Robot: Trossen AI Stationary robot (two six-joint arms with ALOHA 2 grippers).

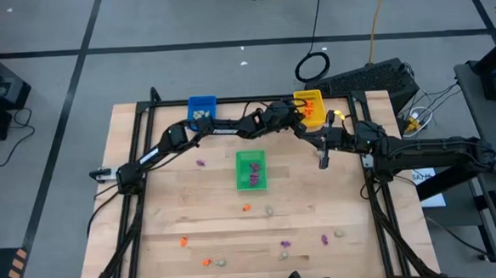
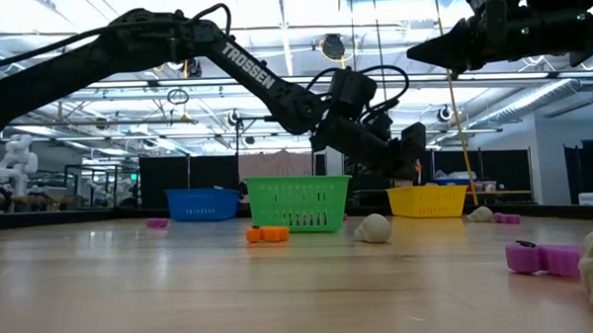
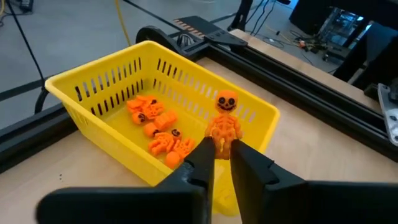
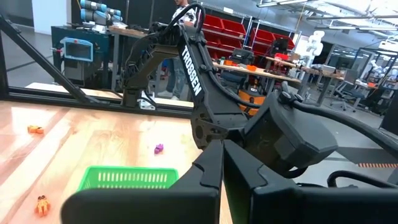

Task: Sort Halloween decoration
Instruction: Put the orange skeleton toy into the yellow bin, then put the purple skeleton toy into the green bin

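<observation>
An orange skeleton trinket (image 3: 224, 118) stands upright between the fingertips of my left gripper (image 3: 222, 152), over the near rim of the yellow tray (image 3: 93, 71). Several orange trinkets (image 3: 155, 127) lie on that tray's floor. In the high view my left gripper (image 1: 302, 111) reaches to the yellow tray (image 1: 314, 95) at the table's far right. My right gripper (image 1: 323, 158) waits shut above the table near its right side, holding nothing. Loose orange (image 1: 246, 207), purple (image 1: 325, 238) and pale (image 1: 339, 233) trinkets lie on the wood toward the near edge. My left gripper pinches the skeleton's legs (image 3: 222, 144) between its two fingertips. The fingers come slanting down from the table's left side toward the tray. The skeleton stands upright above the fingertips, head up, lifted clear of the tray's floor.
A blue tray (image 1: 201, 109) with pale trinkets stands at the far edge. A green tray (image 1: 250, 170) with purple ones sits mid-table. A purple trinket (image 1: 202, 163) lies left of the green tray. A black frame (image 1: 136, 119) rims the table.
</observation>
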